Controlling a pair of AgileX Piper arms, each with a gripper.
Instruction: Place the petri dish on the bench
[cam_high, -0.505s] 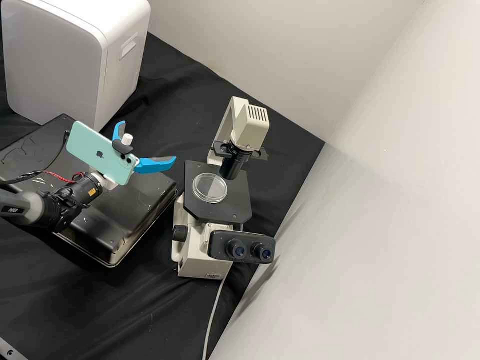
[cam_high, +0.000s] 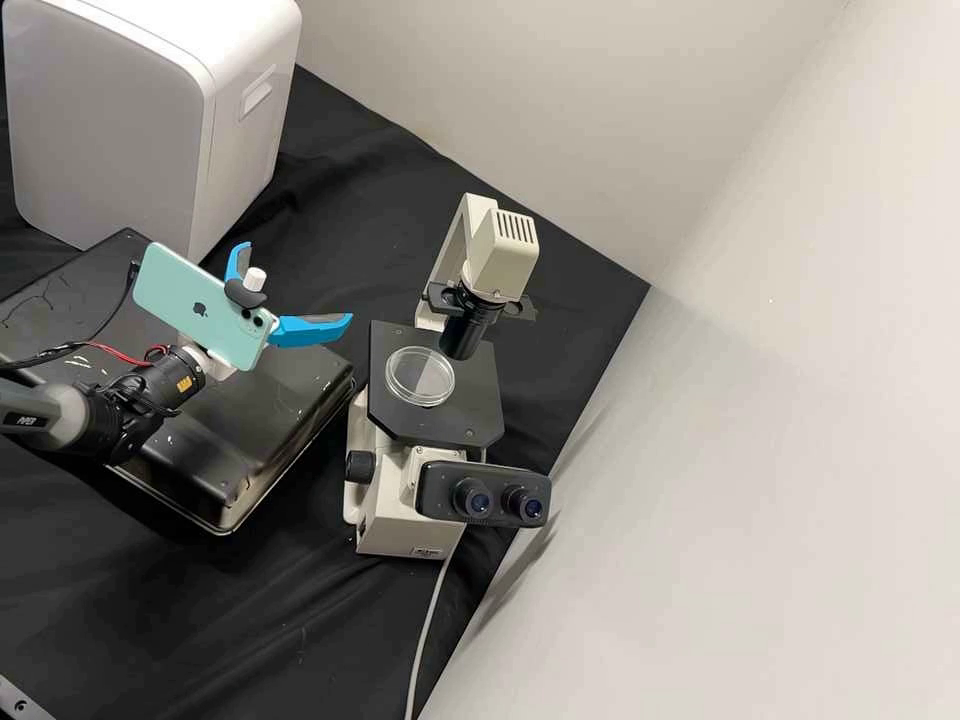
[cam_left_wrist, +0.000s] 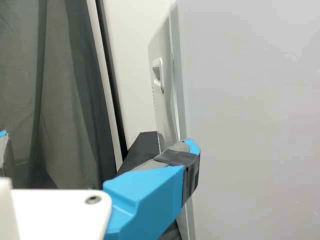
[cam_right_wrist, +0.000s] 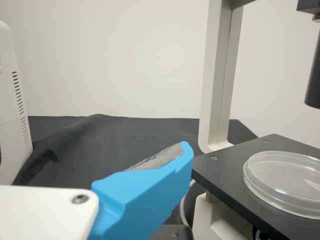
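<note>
Petri dish (cam_high: 420, 375) is found on microscope stage (cam_high: 470, 405), not yet on bench (cam_high: 250, 600). Right gripper (cam_high: 297, 283) is held wide open and empty; dish is located just beyond its fingertips.

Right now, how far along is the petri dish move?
Done: nothing; the clear round petri dish sits on the microscope's black stage. In hand: nothing; the right hand hangs open beside the stage, apart from the dish. Left: grasp, lift, set on the black bench.

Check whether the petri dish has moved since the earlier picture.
No. The petri dish lies at the same spot on the microscope stage.
</note>
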